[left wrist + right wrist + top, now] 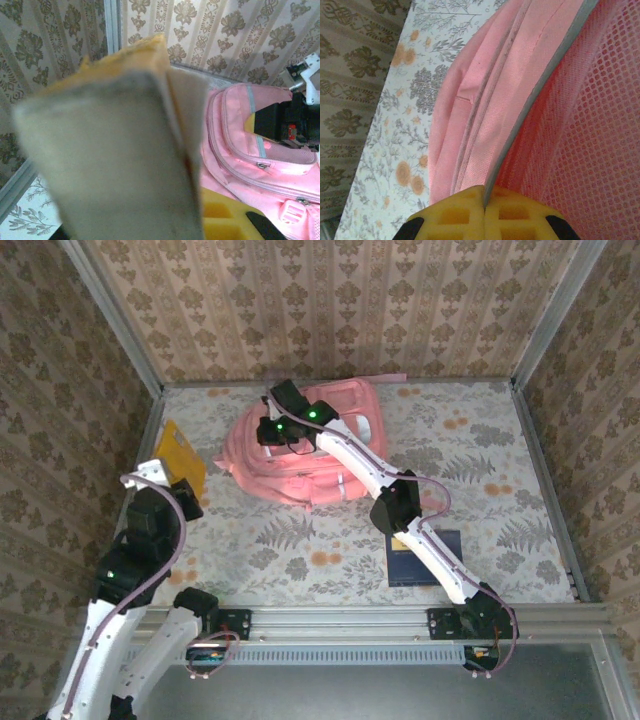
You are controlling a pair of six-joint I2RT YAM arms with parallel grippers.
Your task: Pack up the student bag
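Student bag (275, 465): large pink fabric backpack. Lying flat on the floral table (480, 450), far middle, close to the back wall. Curved zip seams across the pockets, with small metal zip pulls (260, 165), a pale stripe (252, 105) and a pink buckle (291, 212). Pink mesh panel (600, 130) edged in grey piping (545, 75). Pink strap (385, 377) trailing at the far edge.

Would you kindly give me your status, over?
Left gripper shut on orange book. Right gripper pinching student bag by grey trim. Blue book beneath right arm.
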